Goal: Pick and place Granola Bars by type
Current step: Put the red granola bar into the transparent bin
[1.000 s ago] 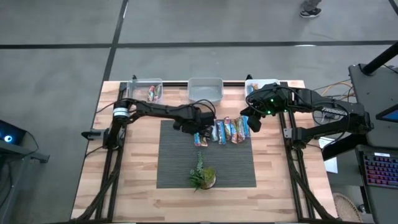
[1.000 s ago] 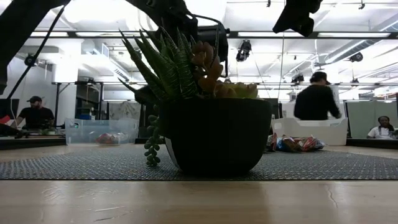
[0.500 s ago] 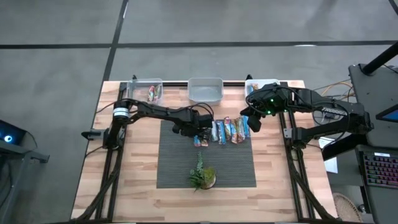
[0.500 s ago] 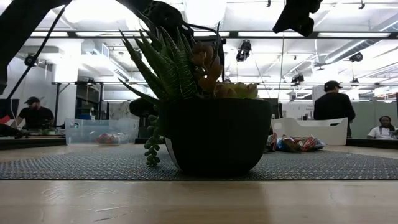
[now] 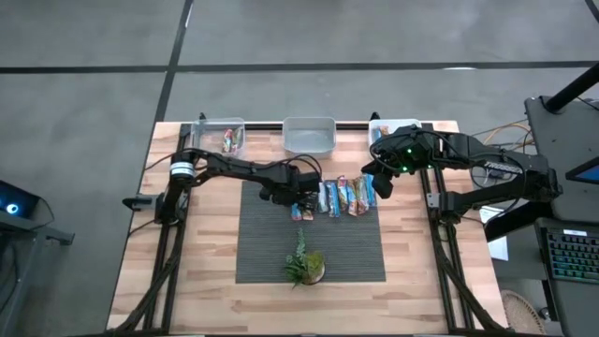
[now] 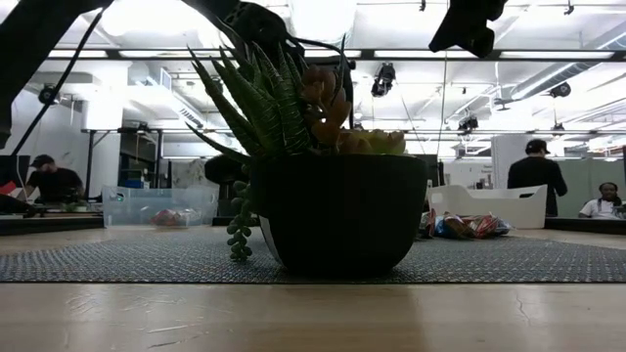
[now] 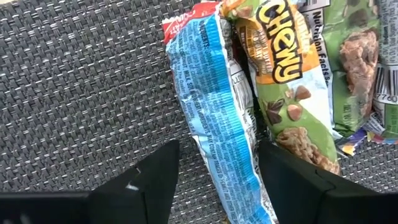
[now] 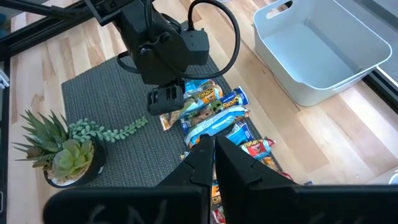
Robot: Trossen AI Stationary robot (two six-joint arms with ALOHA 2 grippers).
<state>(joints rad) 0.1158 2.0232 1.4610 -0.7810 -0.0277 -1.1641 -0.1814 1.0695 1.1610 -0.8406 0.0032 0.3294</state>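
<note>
Several granola bars point(image 5: 342, 197) lie flat in a row on the grey mat point(image 5: 271, 243). My left gripper point(image 7: 217, 180) points down over the row's left end, open. Its two fingers stand on either side of a blue-wrapped bar point(image 7: 214, 106); I cannot tell whether they touch it. A green bar point(image 7: 292, 93) lies against the blue one. My right gripper point(image 5: 382, 186) hangs shut above the row's right end, holding nothing. In the low view the plant pot hides my left gripper's fingers.
A potted plant point(image 5: 304, 266) stands on the mat's near part. Along the far edge stand a clear bin point(image 5: 221, 137) with a few bars in it, a second clear bin point(image 5: 309, 134) and a white bin point(image 8: 323, 43). People move in the room behind.
My left gripper has sunk a little toward the blue bar and then kept still, its fingers staying open. The bars have not moved.
</note>
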